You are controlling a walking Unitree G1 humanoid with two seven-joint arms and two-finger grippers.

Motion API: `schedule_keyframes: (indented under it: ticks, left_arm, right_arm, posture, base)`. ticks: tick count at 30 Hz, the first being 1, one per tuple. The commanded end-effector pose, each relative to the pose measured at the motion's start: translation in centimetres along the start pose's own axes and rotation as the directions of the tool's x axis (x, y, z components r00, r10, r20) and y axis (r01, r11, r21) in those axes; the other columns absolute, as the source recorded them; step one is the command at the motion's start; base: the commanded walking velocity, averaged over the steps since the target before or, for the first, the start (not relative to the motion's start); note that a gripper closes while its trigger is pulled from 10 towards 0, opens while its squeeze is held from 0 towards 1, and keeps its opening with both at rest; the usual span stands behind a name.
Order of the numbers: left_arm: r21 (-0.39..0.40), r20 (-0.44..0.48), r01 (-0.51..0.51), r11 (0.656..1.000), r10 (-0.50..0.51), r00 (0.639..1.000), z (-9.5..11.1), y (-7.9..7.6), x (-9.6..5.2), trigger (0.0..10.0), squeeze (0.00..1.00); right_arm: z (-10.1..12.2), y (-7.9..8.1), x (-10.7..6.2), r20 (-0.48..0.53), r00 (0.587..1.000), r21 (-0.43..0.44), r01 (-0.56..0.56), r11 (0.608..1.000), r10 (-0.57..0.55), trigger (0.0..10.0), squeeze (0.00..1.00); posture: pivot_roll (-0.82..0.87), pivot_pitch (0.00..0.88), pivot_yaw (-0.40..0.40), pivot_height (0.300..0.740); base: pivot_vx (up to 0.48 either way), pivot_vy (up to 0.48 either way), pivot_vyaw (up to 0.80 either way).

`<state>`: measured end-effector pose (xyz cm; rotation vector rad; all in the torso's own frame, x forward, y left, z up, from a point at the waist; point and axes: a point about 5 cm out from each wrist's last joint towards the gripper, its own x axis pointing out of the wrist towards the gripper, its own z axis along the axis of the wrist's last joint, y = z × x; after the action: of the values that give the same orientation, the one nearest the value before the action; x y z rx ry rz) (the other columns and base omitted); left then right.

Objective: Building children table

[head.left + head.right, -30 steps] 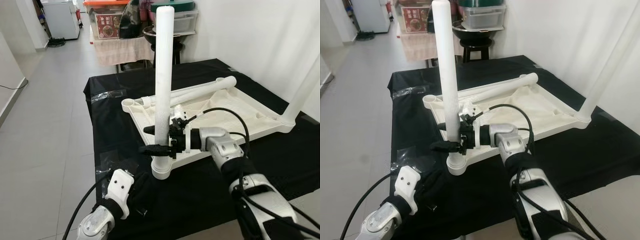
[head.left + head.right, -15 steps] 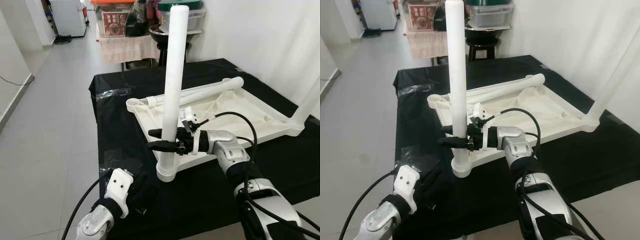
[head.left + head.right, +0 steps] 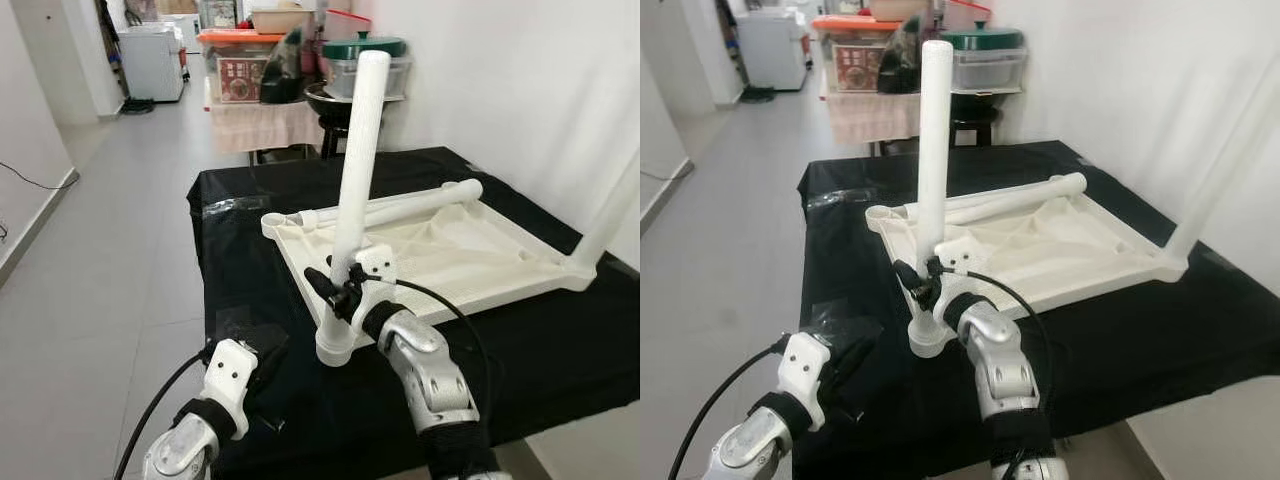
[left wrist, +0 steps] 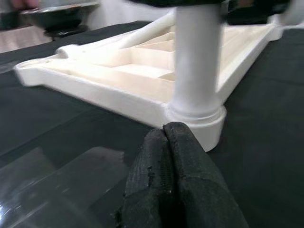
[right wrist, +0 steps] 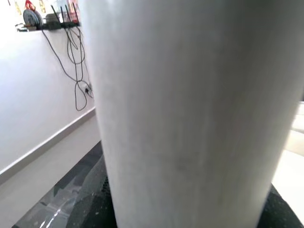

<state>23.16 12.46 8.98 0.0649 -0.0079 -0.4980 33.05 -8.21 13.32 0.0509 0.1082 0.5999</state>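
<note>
Both arms silver w/ jointed metal segments. Left wrist has white plastic camera block, thick black cable running off near edge. Left gripper: black fingers. Right gripper: black fingers, white wrist housing, thin black cable looping back along forearm.

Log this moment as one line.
right gripper: gripping upright leg | leg: in tabletop corner socket | left gripper: shut, idle

We see bright, even daylight in the head views — both wrist views blur softly up close.
</note>
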Motion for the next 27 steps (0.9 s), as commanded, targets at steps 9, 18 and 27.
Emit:
schedule_keyframes:
  ticks: [9,18,27]
  left_arm:
    - [0.014,-0.023,0.001,1.000,-0.001,1.000,-0.3,0.1,-0.1,10.0,0.00]
    - [0.049,-0.021,-0.004,0.999,0.005,1.000,-0.2,-0.3,-0.6,10.0,0.00]
    - [0.069,-0.013,-0.017,0.997,0.017,1.000,0.4,-0.9,-1.5,10.0,0.00]
  right_arm:
    - [-1.4,0.4,0.0,-0.043,0.996,0.121,-0.067,0.990,0.072,10.0,1.00]
    - [3.7,-2.2,0.7,-0.001,0.871,-0.056,-0.490,0.870,0.490,10.0,0.00]
    - [3.4,-2.8,1.4,-0.207,0.800,-0.177,-0.597,0.782,0.564,10.0,0.00]
  posture:
    - [-0.01,0.000,-0.016,0.740]
    - [0.01,0.000,-0.025,0.740]
    - [0.05,0.000,-0.057,0.740]
  base:
    - [0.000,0.000,0.00]
    - [0.000,0.000,0.00]
    - [0.000,0.000,0.00]
